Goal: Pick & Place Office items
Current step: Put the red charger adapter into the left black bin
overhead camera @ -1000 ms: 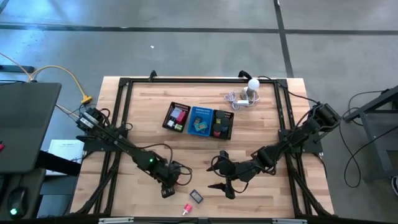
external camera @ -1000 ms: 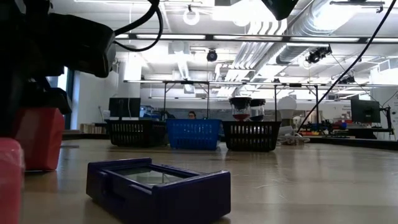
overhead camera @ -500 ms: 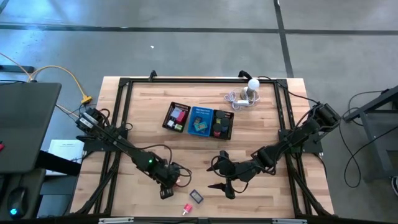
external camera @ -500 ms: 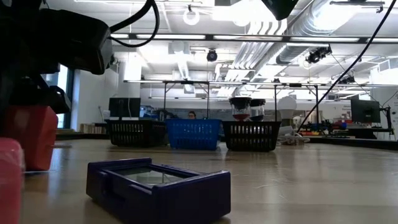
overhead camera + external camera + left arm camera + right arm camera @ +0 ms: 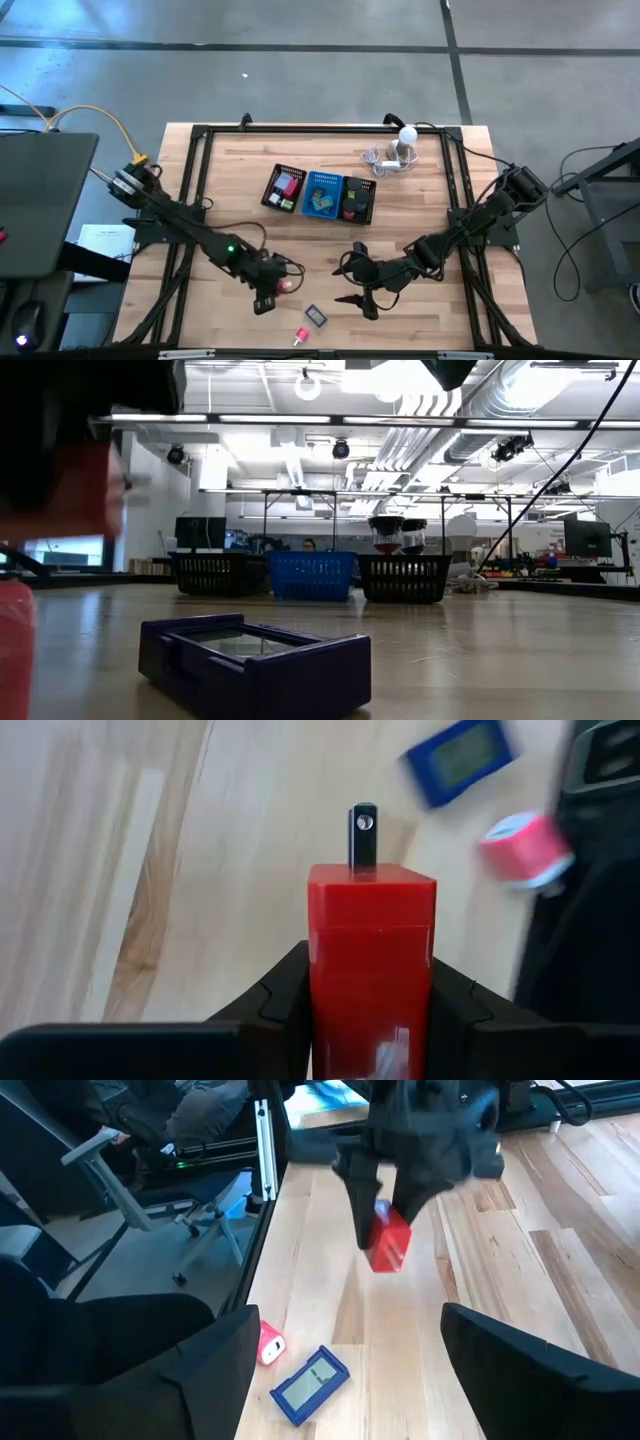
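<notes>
A red block with a small metal prong at its far end hangs above the wood table, and my left gripper is shut on it. The same block shows in the right wrist view under the left arm's dark fingers. A purple flat item and a pink item lie on the table near its front edge. My right gripper hovers open to the right of them, touching nothing. My left gripper pinches the red block by its two long sides between the two fingers. The fingers slant downward from above and lie along the block. The block hangs tilted below them, clear of the table, prong end away from the gripper.
A black mesh tray with a blue middle section stands at the table's middle, holding several small pieces. A white ball-topped gadget with its cable sits at the far right. Bare wood lies between the tray and both grippers.
My left gripper has risen with the red block, which stood on the table a second ago and now hangs clear of it. The right arm has kept still.
</notes>
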`<action>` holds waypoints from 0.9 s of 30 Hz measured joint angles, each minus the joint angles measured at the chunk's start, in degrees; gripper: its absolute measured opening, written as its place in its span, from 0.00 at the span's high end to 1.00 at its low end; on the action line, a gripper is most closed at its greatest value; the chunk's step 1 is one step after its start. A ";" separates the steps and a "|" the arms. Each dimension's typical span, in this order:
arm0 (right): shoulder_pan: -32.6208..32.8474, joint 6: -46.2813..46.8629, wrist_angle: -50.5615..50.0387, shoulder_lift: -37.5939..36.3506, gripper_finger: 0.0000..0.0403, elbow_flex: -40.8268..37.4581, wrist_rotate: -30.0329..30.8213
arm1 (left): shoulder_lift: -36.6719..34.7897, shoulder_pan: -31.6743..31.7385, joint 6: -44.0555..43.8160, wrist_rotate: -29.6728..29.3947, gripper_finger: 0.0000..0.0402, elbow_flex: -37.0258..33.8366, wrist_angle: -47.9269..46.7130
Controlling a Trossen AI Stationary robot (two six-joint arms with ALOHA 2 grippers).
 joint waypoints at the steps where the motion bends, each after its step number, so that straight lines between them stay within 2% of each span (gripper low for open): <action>1: 0.01 0.00 0.00 0.00 0.25 0.00 0.00 | -1.07 -0.01 0.01 -0.46 0.73 0.01 0.09; 8: 0.01 -0.30 -0.39 0.00 0.25 0.00 0.00 | -9.72 0.26 4.48 -7.80 0.73 0.02 -0.68; 14: 0.01 -1.51 -0.38 0.00 0.25 0.00 0.00 | -18.81 5.28 8.28 -16.51 0.73 0.02 -3.26; 17: 0.01 -1.51 -0.37 0.00 0.25 0.00 0.00 | -22.74 9.92 11.40 -19.22 0.73 0.04 -3.30; 21: 0.01 -1.49 -0.37 0.00 0.25 0.00 -0.01 | -26.07 18.93 13.99 -19.66 0.73 0.09 -3.34; 27: 0.01 -1.25 -0.37 0.00 0.25 0.00 -0.02 | -25.02 34.77 13.52 -16.17 0.73 0.11 -4.87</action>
